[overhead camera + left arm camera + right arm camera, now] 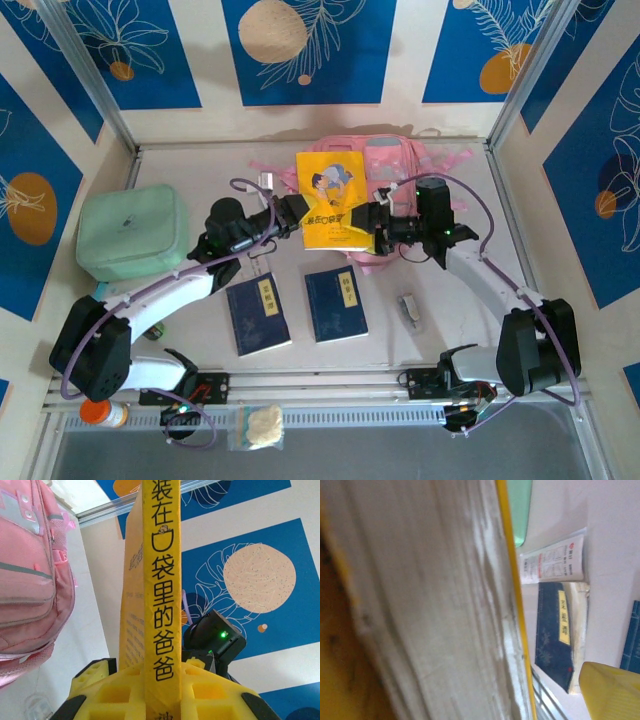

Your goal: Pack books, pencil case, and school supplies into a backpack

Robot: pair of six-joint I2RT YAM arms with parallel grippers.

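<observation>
We are seeing the yellow book (333,200) being held off the table at the centre, its cartoon cover facing up and its spine edge being pinched by the left gripper (290,216). Just beyond it, the pink backpack (400,158) is lying at the far edge. Nearer, the left navy book (258,313) and the right navy book (336,303) are lying flat side by side, pale labels up. The small grey-white oblong item (409,308) is lying to their right.

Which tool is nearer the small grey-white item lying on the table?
Right. The right tool is at the right edge of the yellow book, just beyond the small grey-white item. The left tool clamps the book's left edge, farther away.
</observation>
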